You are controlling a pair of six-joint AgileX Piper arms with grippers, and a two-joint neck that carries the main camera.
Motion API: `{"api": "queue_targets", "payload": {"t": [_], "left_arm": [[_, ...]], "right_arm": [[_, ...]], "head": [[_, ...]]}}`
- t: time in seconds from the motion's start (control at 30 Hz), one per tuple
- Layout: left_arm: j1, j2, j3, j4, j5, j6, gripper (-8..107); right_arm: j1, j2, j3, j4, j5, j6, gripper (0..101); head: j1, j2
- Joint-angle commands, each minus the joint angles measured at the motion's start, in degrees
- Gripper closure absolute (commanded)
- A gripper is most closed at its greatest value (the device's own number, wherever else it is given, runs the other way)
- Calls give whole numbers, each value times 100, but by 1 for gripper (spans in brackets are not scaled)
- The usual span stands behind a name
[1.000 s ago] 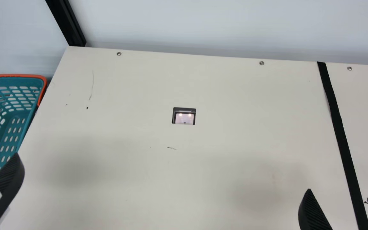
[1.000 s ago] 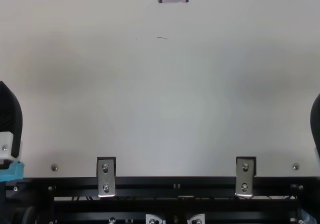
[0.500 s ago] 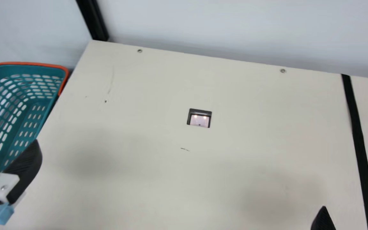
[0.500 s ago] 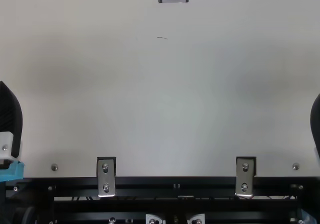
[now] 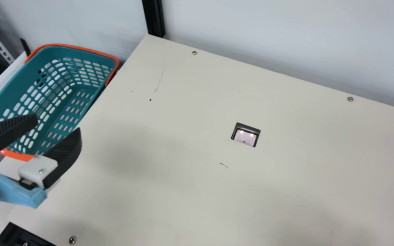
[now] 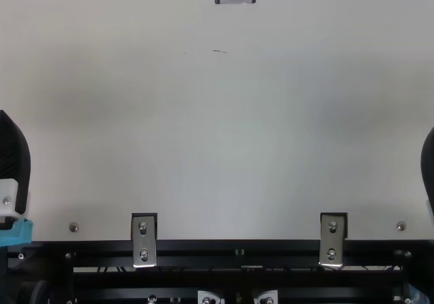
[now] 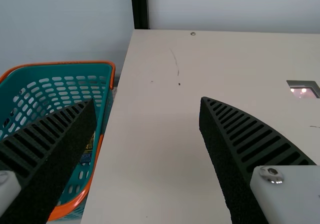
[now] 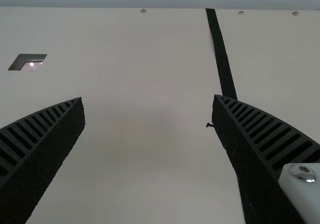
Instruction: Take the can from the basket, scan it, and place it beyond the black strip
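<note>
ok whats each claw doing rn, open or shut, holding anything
Left claw: open, holding nothing.
Right claw: open, holding nothing.

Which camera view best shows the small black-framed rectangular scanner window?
The main view: the scanner window appears whole, both lights visible. The top view crops its upper edge, the left wrist view its right side; the right wrist view shows it slanted.
</note>
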Motion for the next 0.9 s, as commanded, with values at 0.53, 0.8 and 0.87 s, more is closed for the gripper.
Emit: {"api": "queue_targets", "payload": {"t": [0.53, 0.8, 0.87], "left_arm": [[0, 0, 0, 0, 0, 0, 9], [0, 0, 0, 0, 0, 0, 9], [0, 0, 0, 0, 0, 0, 9]], "right_arm": [[0, 0, 0, 0, 0, 0, 0], [0, 0, 0, 0, 0, 0, 0], [0, 0, 0, 0, 0, 0, 0]], "head": [[-726, 338], [-754, 327], [-754, 327]]}}
